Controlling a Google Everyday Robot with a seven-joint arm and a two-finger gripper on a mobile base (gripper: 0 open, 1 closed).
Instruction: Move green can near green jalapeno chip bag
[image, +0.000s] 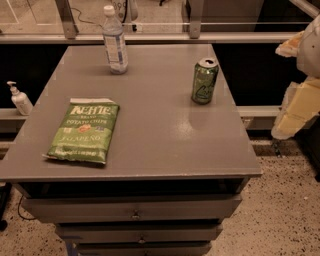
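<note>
1. Spotted green can (205, 81) standing upright toward the back right of the grey table (165, 145), silver top up.
2. Found green jalapeno chip bag (83, 131) lying flat near the front left, well apart from the can.
3. Saw clear bottle (115, 40) upright at the back, left of the can.
4. Noticed gripper (299, 107) off past the table's right edge, well clear of the can. Wide open, holding nothing.
5. Also caught pump bottle (19, 98) off the left side.

At the right edge of the frame we see our arm (311, 47), a rounded white shell with a pale orange-tinted patch. Below it, our gripper (292, 117) is a blocky cream-yellow piece, narrowing toward the lower left.
</note>
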